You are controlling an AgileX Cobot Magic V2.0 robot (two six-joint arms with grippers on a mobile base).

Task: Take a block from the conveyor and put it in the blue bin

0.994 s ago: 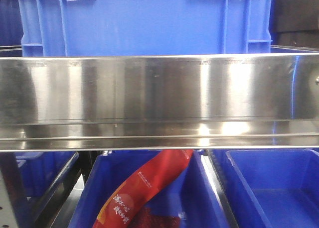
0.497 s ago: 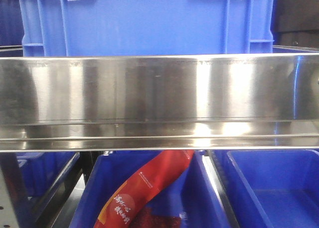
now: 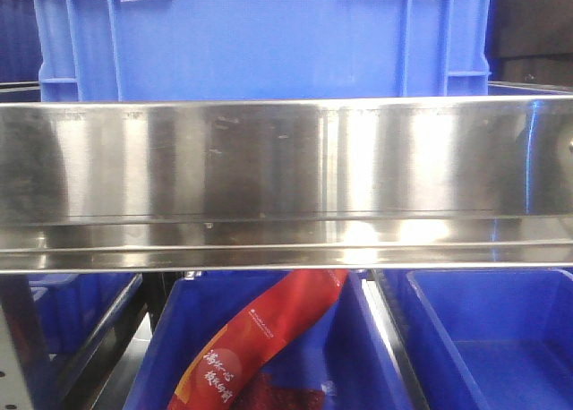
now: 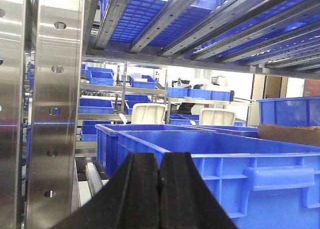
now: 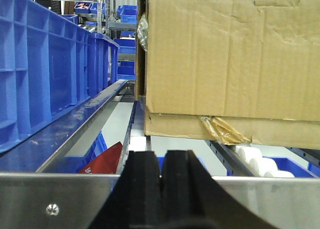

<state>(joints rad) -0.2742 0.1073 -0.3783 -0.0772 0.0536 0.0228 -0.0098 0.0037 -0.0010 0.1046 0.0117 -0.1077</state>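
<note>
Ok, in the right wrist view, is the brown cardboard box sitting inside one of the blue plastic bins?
No, the brown cardboard box rests on white rollers, beside the blue plastic bins, not in one.

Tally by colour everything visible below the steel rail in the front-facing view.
Blue bins: 3 (left, middle, right)
Red packets: 2
Total: 5
</note>
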